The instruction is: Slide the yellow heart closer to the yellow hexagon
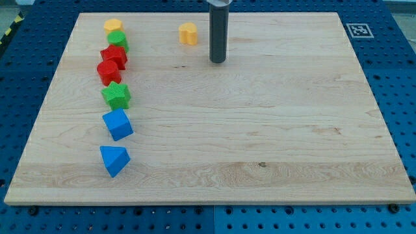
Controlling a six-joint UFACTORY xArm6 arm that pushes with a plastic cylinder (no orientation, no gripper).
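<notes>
The yellow heart [188, 33] lies near the board's top edge, left of centre. The yellow hexagon [113, 26] sits at the top left, heading a column of blocks. My tip [218, 61] is the lower end of the dark rod; it rests on the board just right of and a little below the yellow heart, apart from it. The heart is well to the right of the hexagon.
Below the hexagon, down the view's left, run a green block [119, 41], a red star [114, 56], a red cylinder [108, 71], a green star [117, 95], a blue cube [117, 124] and a blue triangle [114, 160]. The wooden board [260, 130] lies on a blue pegboard table.
</notes>
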